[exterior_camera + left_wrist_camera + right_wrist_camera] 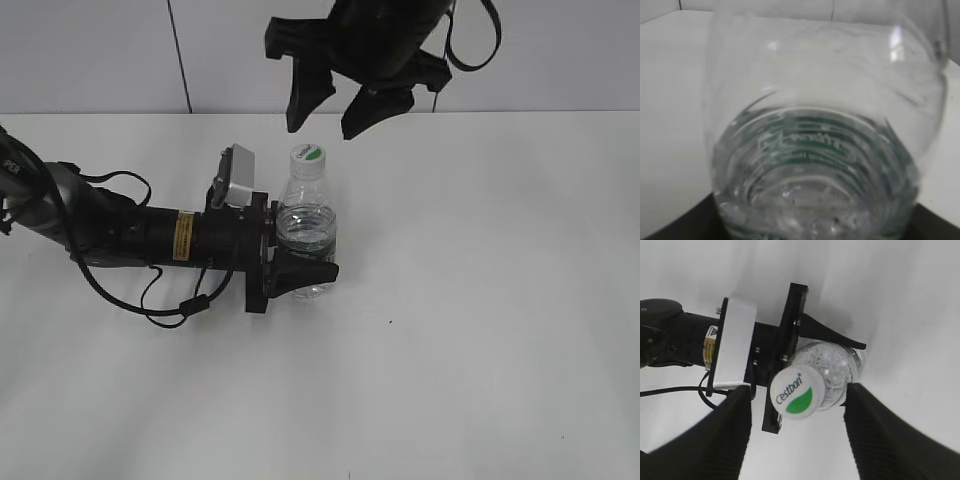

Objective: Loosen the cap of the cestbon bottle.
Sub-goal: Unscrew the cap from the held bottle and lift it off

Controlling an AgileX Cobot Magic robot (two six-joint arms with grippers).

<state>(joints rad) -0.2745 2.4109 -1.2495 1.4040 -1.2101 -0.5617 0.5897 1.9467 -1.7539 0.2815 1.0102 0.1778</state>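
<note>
While the left gripper [300, 262] pinched the cestbon bottle [306, 235] low on its body, bracing it upright on the table [480, 300] against twisting, the right gripper [336, 112] hung above, fingers spread either side of the cap [795, 396], touching nothing.
</note>
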